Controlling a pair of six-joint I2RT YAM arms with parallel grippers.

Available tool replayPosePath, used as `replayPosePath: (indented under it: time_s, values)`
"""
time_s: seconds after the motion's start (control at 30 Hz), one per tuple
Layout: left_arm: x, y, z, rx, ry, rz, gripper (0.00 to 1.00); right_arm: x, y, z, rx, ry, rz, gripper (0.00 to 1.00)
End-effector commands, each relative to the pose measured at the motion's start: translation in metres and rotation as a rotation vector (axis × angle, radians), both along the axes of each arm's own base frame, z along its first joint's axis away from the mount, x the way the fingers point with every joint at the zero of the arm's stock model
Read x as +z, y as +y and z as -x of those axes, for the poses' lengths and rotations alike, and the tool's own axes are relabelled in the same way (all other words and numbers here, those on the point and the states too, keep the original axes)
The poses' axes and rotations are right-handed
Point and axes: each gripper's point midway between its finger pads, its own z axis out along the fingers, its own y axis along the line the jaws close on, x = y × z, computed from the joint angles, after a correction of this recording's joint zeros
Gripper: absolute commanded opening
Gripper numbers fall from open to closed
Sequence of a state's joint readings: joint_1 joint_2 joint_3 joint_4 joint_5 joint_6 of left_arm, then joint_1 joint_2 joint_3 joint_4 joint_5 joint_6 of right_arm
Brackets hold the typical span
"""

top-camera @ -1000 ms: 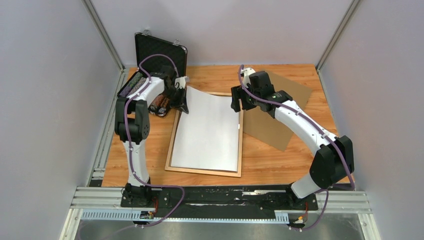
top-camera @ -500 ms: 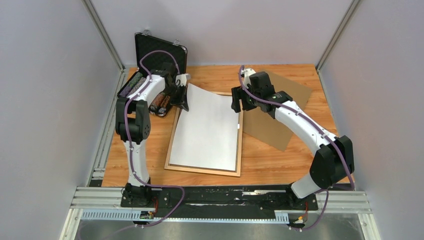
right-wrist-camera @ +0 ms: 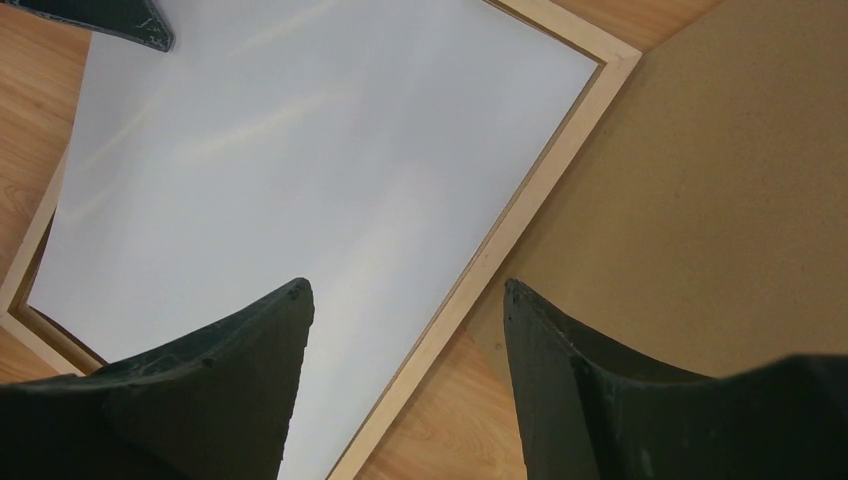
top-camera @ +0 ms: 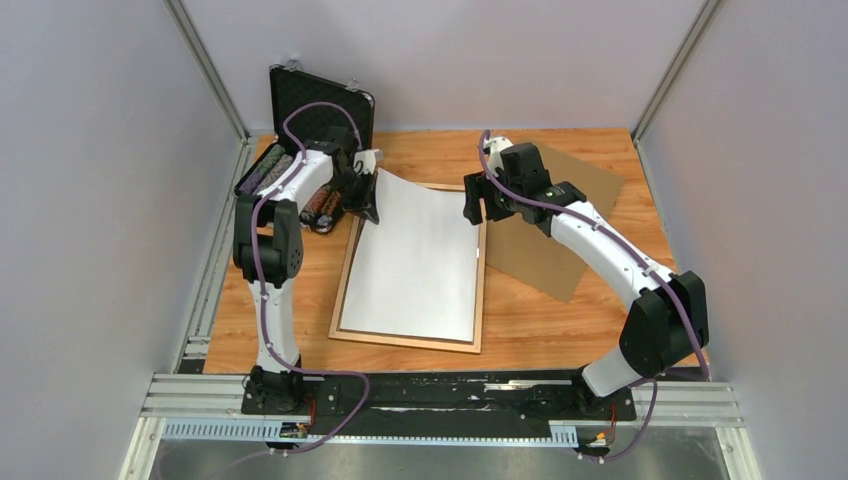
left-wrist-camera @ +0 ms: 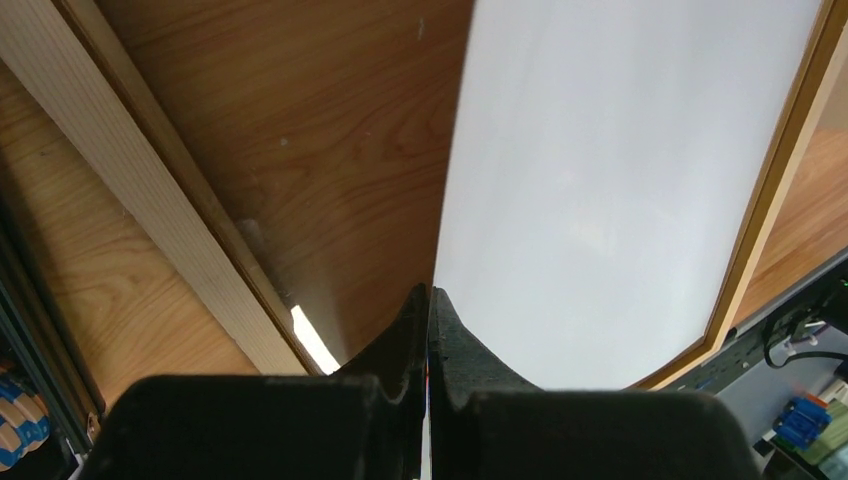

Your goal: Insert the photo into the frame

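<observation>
Wooden table (top-camera: 520, 322), pale grey walls (top-camera: 450, 60)

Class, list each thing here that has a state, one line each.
photo: white back up, lying over the frame, far-left corner lifted.
frame: flat on the table.
backing board: flat, beside the frame.
case: open, lid upright.
left gripper: shut on the photo's corner.
right gripper: open, holding nothing.
</observation>
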State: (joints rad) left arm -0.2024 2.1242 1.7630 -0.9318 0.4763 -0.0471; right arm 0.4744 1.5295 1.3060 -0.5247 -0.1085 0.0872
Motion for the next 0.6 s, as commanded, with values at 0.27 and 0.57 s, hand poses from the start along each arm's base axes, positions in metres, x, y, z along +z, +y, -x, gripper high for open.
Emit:
replayPosePath:
  time_s: [0.27,0.57]
  values:
    - [0.0058,-0.0054,-0.0145,-0.014,-0.051,-0.009,0.01,0.0213,-0.0004,-0.0030,-0.002,-0.059,-0.054,0.69]
    - [0.0083,0.0013,-0.0184,-0.005,-0.070,-0.051,0.32,0.0199,-0.0001,-0.0026,0.000,-0.054,-0.056,0.69]
